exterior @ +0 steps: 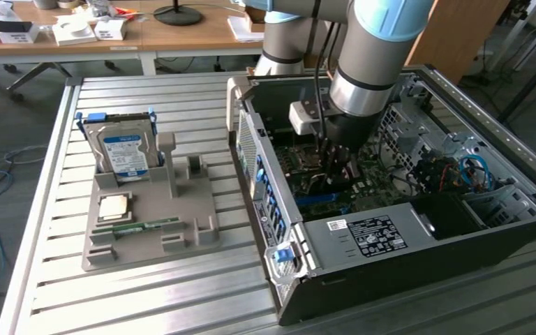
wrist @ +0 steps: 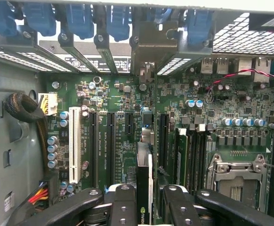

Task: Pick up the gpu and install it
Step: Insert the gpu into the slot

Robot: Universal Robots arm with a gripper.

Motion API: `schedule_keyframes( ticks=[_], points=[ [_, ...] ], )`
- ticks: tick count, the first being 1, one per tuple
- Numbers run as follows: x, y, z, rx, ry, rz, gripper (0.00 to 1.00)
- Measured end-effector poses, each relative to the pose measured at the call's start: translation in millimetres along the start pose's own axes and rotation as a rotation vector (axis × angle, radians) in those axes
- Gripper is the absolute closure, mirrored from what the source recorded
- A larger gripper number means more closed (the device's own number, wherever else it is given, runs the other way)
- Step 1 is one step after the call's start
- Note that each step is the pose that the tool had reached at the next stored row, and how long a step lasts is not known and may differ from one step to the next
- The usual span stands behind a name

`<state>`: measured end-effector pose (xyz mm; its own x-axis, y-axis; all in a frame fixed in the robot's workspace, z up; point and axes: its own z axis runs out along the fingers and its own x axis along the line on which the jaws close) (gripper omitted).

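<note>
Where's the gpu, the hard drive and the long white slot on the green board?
gpu (wrist: 143, 183): wrist view, on the card's dark upper edge.
hard drive (exterior: 123, 152): exterior view, on its blue-white label.
white slot (wrist: 74, 150): wrist view, on the middle of the slot.

A computer case (exterior: 417, 279) is lying open on its side on a slatted table (exterior: 156, 300). Inside the case, the gripper (wrist: 148, 209) is hanging over the motherboard (wrist: 108, 99), clasping the gpu (wrist: 144, 188) edge-on between its fingers (wrist: 122, 207), with the card's bracket end pointing toward the case's rear wall. Beside the case, on the exterior view's left and apart from it, a parts holder (exterior: 193, 234) is sitting on the table, carrying an upright hard drive (exterior: 123, 153), a processor chip (exterior: 114, 207) and a memory stick (exterior: 142, 227). Behind the case, a desk (exterior: 184, 35) is standing.
</note>
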<state>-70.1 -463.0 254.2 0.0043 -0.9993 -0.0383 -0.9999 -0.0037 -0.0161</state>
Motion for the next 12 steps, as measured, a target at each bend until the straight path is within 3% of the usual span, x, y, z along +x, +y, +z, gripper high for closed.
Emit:
schedule_keyframes(
  ticks=[12],
  points=[
    [0.1, 0.1, 1.5, -0.0001, 0.0002, 0.0, 0.73]
  ],
)
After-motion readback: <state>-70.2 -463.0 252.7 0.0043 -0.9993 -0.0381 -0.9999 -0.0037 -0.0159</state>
